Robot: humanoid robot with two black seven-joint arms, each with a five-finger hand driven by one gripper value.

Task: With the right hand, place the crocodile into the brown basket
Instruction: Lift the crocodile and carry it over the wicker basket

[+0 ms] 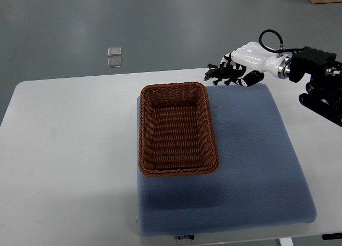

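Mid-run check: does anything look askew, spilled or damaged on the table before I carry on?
Nothing stands out. The brown basket sits upright and empty on the blue mat, with no visible damage. The right hand holds the crocodile over the mat's far edge, outside the basket. Nothing is spilled.

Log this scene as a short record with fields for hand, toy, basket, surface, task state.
surface: white table under a blue mat
brown basket: empty, on the mat's left part
right hand: grasps the crocodile near the mat's far right corner
crocodile: dark green, outside the basket
left hand: not in view
task state: crocodile not yet in basket
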